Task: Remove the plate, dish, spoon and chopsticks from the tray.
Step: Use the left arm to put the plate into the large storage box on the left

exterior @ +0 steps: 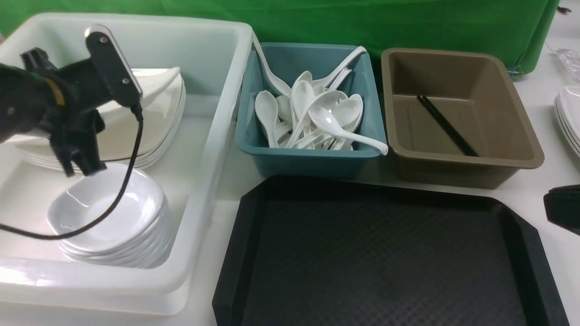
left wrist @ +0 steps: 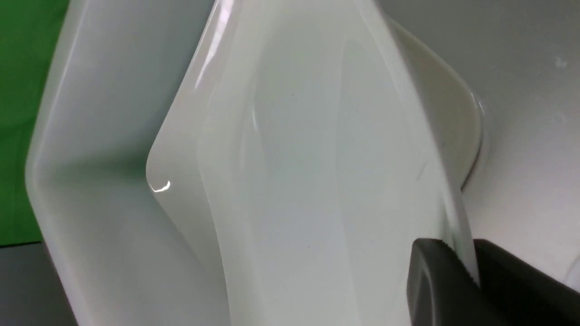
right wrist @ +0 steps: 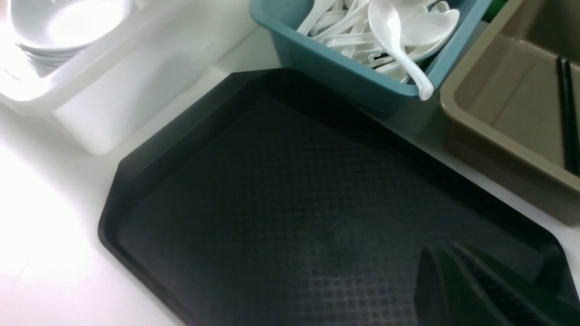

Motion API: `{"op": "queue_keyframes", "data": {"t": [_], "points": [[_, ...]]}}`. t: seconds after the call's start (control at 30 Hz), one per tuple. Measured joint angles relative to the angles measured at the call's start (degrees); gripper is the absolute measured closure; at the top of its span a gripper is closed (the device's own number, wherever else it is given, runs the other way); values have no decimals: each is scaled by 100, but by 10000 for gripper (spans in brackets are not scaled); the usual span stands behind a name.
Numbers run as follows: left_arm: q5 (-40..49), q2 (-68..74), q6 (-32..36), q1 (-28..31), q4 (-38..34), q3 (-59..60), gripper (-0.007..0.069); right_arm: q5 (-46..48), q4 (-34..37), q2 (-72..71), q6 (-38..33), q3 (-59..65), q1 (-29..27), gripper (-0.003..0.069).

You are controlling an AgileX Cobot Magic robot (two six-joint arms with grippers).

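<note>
The black tray (exterior: 380, 253) lies bare in front, also under the right wrist camera as the same tray (right wrist: 294, 190). My left gripper (exterior: 79, 158) is shut on the rim of the large white plate (exterior: 149, 90), which it holds tilted over a stack of plates inside the white tub (exterior: 217, 136). In the left wrist view the fingers (left wrist: 435, 280) pinch the plate (left wrist: 317, 158) edge. Small dishes (exterior: 108, 213) are stacked in the same tub. White spoons (exterior: 317, 113) fill the teal tub. The black chopsticks (exterior: 446, 124) lie in the brown tub. My right gripper (right wrist: 446, 250) is shut and empty over the tray's right part.
The teal tub (exterior: 312, 158) and brown tub (exterior: 462, 167) stand side by side behind the tray. Another stack of white plates (exterior: 568, 117) sits at the far right on the white table. A green cloth hangs behind everything.
</note>
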Motion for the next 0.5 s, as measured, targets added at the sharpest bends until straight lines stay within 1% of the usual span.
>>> {"op": "queue_keyframes", "data": {"t": [0.17, 0.3, 0.4, 0.5], "points": [[-25, 310, -32, 0, 280, -93, 593, 0, 144, 0, -106, 0, 0, 637], [-56, 566, -446, 0, 674, -111, 600, 0, 254, 0, -227, 0, 0, 637], [-95, 742, -882, 0, 925, -150, 603, 0, 310, 0, -266, 0, 0, 637], [-172, 861, -1049, 0, 955, -149, 603, 0, 433, 0, -294, 0, 0, 637]]}}
